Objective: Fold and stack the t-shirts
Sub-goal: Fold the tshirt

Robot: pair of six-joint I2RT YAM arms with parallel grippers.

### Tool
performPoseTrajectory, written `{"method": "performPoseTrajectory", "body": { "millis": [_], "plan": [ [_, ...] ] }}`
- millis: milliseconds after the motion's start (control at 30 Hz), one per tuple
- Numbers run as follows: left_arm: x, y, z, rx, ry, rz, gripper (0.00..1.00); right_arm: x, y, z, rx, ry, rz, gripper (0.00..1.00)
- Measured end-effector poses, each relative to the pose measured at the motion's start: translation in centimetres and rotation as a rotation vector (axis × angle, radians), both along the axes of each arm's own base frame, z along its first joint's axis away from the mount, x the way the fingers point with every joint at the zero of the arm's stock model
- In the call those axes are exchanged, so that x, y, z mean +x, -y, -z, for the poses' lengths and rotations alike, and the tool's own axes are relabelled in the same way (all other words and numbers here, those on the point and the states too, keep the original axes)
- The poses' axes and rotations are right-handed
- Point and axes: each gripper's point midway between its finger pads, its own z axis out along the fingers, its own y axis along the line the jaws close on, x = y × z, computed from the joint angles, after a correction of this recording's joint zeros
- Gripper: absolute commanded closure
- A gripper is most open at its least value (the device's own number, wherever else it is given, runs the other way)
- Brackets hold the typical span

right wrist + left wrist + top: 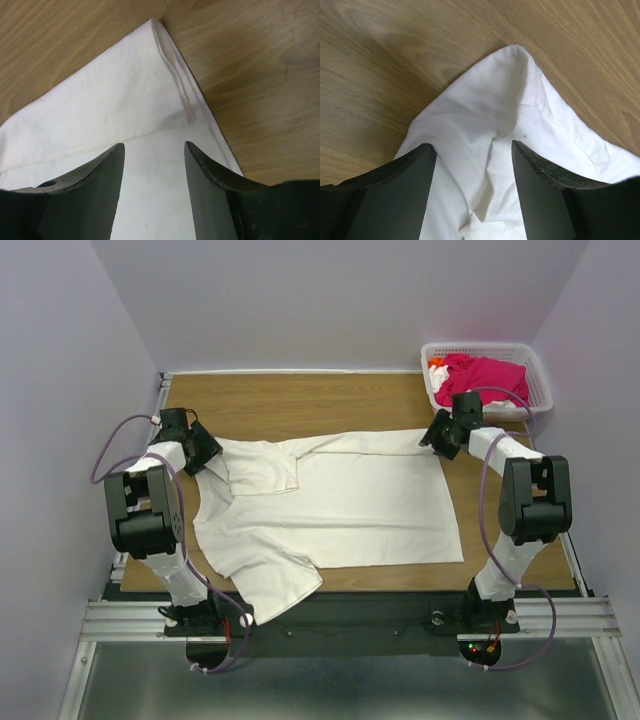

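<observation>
The off-white t-shirt [350,505] lies spread on the wooden table, with its far part folded over and one sleeve [262,468] lying on top. My left gripper [212,452] is open over the shirt's far left corner, and the cloth [490,105] bunches between its fingers [472,147]. My right gripper [430,437] is open over the shirt's far right hem corner [160,60], its fingers either side of flat cloth [154,146]. The magenta-pink t-shirt [488,375] lies crumpled in the basket.
The white lattice basket [538,380] stands at the far right corner of the table [330,400]. The off-white shirt's near left sleeve [278,590] hangs over the table's near edge. Purple walls close in on the sides.
</observation>
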Motion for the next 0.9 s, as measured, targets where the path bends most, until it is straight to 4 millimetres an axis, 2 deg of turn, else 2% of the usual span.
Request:
{"method": "performPoseTrajectory", "body": {
  "millis": [133, 200, 333, 500, 767, 900],
  "plan": [
    [-1.2, 0.9, -1.8, 0.02, 0.026, 0.025, 0.36, -0.1, 0.1, -0.3, -0.009, 0.006, -0.011, 0.43],
    [-2.5, 1.8, -2.7, 0.027, 0.035, 0.046, 0.41, -0.4, 0.1, -0.5, -0.013, 0.009, -0.016, 0.43],
    [-5.1, 4.1, -3.5, 0.039, 0.035, 0.106, 0.41, -0.7, 0.1, -1.0, -0.018, 0.018, -0.023, 0.43],
    [-7.4, 6.2, -1.3, 0.041, -0.042, 0.169, 0.41, -0.7, -0.1, -1.0, -0.011, 0.018, -0.032, 0.43],
    [-8.2, 7.0, 1.6, 0.071, -0.134, 0.209, 0.41, -0.8, -0.3, -1.1, -0.003, 0.019, -0.04, 0.43],
    [-8.4, 7.7, 1.9, 0.085, -0.147, 0.232, 0.41, -1.0, -0.2, -0.8, -0.006, 0.011, -0.042, 0.43]
  ]
}}
